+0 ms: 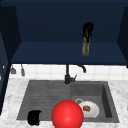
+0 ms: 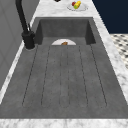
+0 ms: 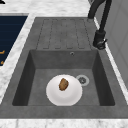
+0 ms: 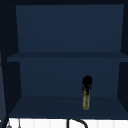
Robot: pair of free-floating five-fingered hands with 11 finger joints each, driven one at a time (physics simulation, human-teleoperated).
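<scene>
Right hand up in the dark-blue wall cabinet, fingers curled round the top of a slim olive-green glass bottle, which hangs upright just over the bottom shelf. Left hand at the ribbed grey drainboard's front edge, fingers' state unclear. Round white plate with a brown lump in the basin, glossy red ball in front.

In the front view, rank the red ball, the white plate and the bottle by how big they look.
1. Red ball, though it may just sit nearer the camera.
2. White plate.
3. Bottle, held by the right hand in the cabinet.
</scene>
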